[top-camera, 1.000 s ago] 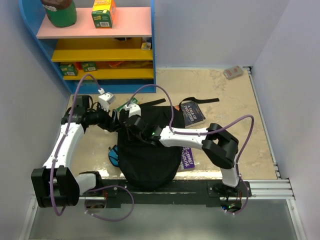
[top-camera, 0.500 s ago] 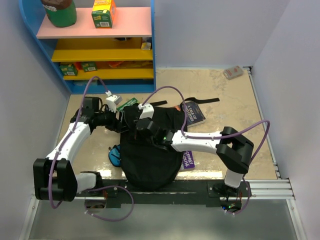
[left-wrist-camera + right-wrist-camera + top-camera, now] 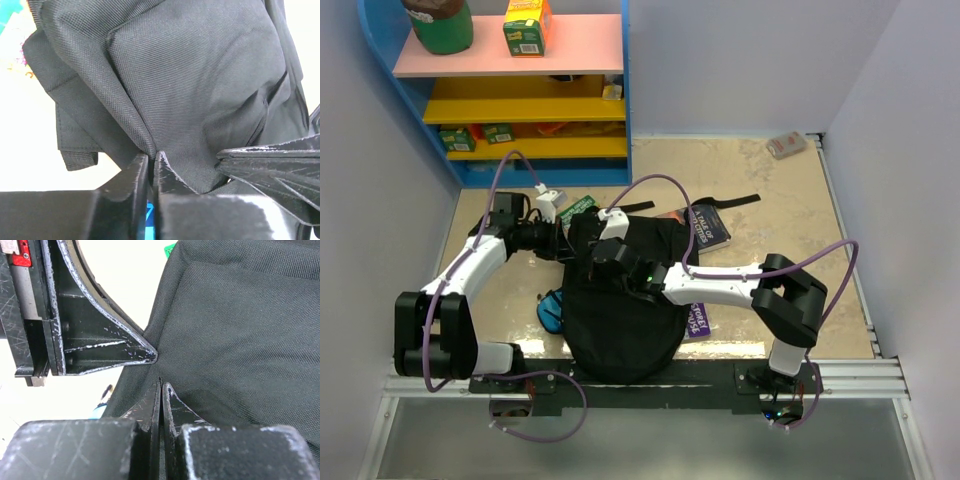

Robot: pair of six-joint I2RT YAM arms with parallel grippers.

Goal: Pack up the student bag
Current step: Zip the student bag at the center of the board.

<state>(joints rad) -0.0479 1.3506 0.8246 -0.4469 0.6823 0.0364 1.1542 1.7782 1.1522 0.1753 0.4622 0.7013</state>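
Both arms have shifted slightly to the right since a second ago. On the left, the left gripper (image 3: 151, 157) has its jaws pinched together on a fold of the large black soft fabric backpack (image 3: 620, 325), which lies on the beige table (image 3: 790, 240) before the bases. The small blue pencil case (image 3: 550, 308) touches its left side. The right gripper (image 3: 161, 385), just beside, likewise clamps fabric
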